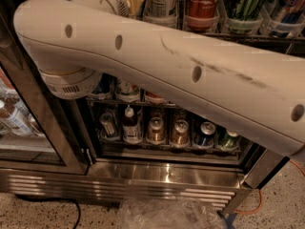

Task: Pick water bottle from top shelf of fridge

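My white arm (167,66) crosses the whole view from upper left to lower right. My gripper is partly in view at the top edge, just above the arm's upper left end. The fridge (162,175) stands open in front of me, its stainless louvred base at the bottom. The top shelf (238,30), with clear lane trays, shows at the upper edge. It holds a Coca-Cola can (202,4) and tall green cans (244,1). The water bottle is partly in view.
A lower wire rack (167,147) holds short cans and a white-capped brown drink bottle (129,125). A closed glass door (28,118) stands at the left. Crumpled clear plastic (167,213), a black cable (57,202) and an orange cable (259,206) lie on the speckled floor.
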Controlling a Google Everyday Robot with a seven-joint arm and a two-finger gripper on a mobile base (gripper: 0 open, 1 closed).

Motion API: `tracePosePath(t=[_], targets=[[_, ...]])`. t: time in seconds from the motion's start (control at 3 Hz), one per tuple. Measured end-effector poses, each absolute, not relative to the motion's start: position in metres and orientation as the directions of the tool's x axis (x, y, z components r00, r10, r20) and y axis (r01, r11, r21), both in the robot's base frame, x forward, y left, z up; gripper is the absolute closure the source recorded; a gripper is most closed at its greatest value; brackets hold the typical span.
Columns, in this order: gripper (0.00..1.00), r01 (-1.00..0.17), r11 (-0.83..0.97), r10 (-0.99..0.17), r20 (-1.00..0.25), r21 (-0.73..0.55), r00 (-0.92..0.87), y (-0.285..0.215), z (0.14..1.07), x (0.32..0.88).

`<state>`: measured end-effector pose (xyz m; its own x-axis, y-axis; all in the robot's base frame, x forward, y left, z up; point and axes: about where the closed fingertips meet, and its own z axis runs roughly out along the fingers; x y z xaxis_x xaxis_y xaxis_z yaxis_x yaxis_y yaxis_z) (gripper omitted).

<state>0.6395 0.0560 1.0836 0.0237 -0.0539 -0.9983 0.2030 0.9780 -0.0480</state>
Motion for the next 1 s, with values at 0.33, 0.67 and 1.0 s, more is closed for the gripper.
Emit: tracePosePath(t=[0.33, 0.67, 1.0], targets=[[0.41, 0.204, 0.978, -0.054, -0.998, -0.047, 0.025, 0.0558, 1.0836, 0.6396], [0.65, 0.204, 0.978, -0.054, -0.998, -0.047, 0.025, 0.0558, 1.0837, 0.6396], [0.88, 0.204, 0.978, -0.054, -0.998, -0.047, 0.025, 0.0558, 1.0837, 0.6396]])
